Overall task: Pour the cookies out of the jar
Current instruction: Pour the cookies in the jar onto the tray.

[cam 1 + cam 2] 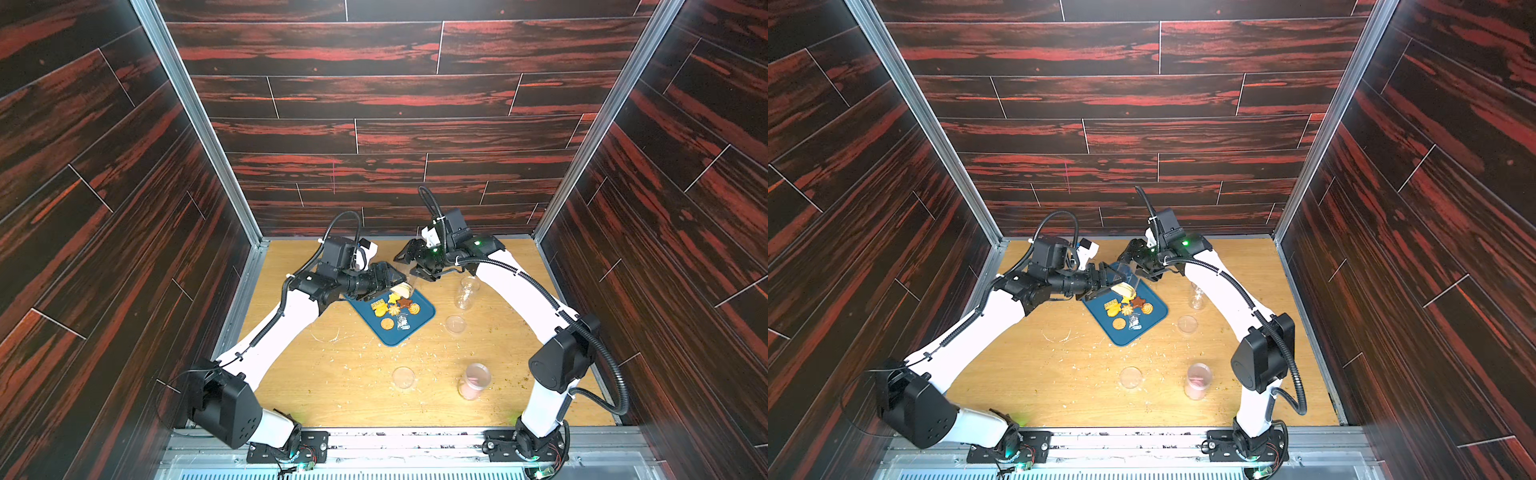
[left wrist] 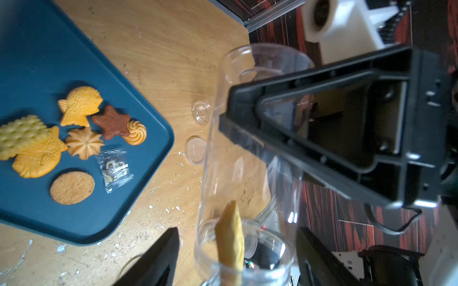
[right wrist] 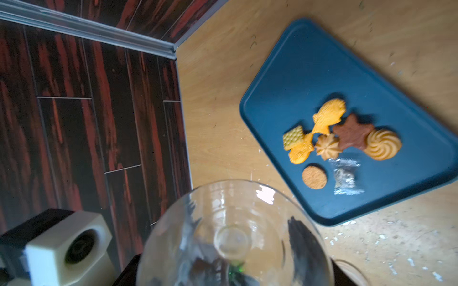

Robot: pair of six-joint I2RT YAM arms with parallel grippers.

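Left wrist view: looks along the jar (image 2: pixel 247 173), clear glass, tipped mouth-down in the air, with a single yellow cookie (image 2: pixel 230 245) standing on edge at the mouth and no other visible inside. Judged the one piece not yet out, probably jammed across the neck. Hangs, in both top views, over the 12 o'clock corner of the blue tray (image 1: pixel 397 336), evidently to drop the load onto the tray and not the wood. Rest of the cookies (image 1: pixel 395 309) already down there in a tight bunch just under the mouth: two fish, a brown star, swirls, a dotted square, a tan round, plus a small clear packet (image 2: pixel 115 167) at their 5 o'clock.

Clamped near the base by the right gripper (image 1: pixel 413 264), reaching in from 2 o'clock, one finger pressed flat along the glass; carries the tilt alone, by the look of it. Straddled near the mouth by the left gripper (image 2: pixel 239 229), in from 9 o'clock, jaws apart, with bare wood visible between one finger and the glass, so not squeezing; likely kept there to steady or tap.

Further out on the wooden table (image 1: pixel 332 374): a second clear jar (image 1: pixel 467 293), seemingly empty, at the tray's 3 o'clock, loose lids (image 1: pixel 456 324) at 4 and 6 o'clock, a pink-filled jar (image 1: pixel 473 380) at 5 o'clock, all well apart from the pour.
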